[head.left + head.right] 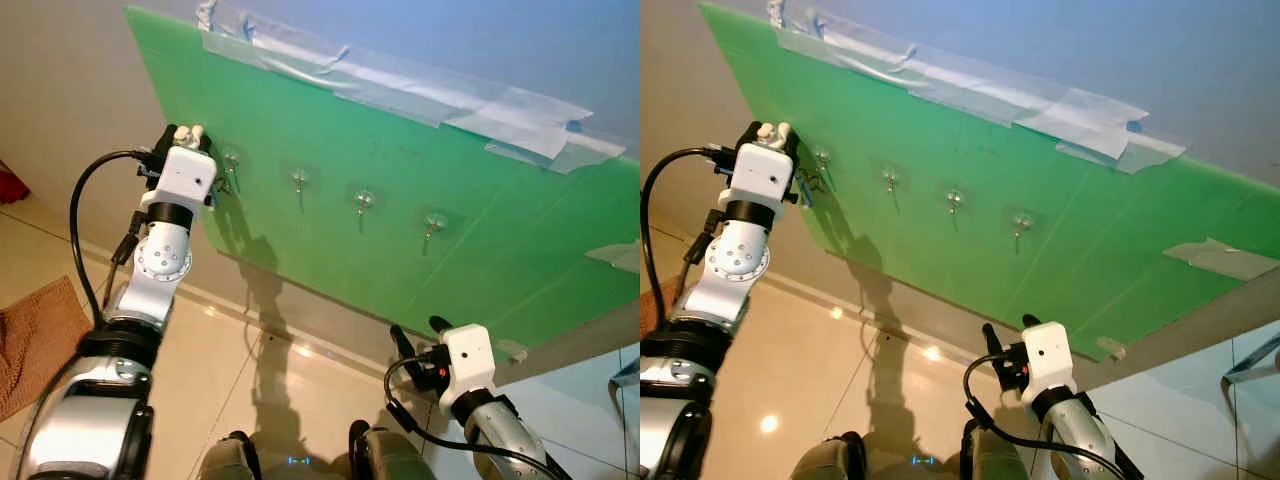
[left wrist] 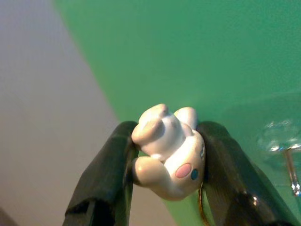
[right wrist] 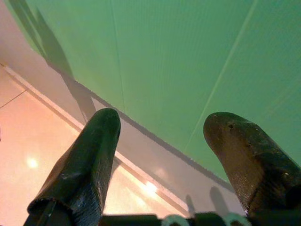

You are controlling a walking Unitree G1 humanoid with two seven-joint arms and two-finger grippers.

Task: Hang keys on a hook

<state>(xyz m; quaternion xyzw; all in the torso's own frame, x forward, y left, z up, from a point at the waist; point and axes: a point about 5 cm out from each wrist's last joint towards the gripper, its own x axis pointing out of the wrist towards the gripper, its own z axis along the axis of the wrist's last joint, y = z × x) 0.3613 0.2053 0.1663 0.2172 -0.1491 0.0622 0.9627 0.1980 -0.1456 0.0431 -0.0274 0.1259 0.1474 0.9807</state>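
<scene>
White keychain charm (image 2: pixel 168 151) inside left claw (image 2: pixel 164 165).

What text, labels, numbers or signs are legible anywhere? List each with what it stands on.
None can be read. The green board, its tape strips and hooks bear no print. The white figurine keychain in the left gripper shows only pink and blue spots, no letters.
</scene>
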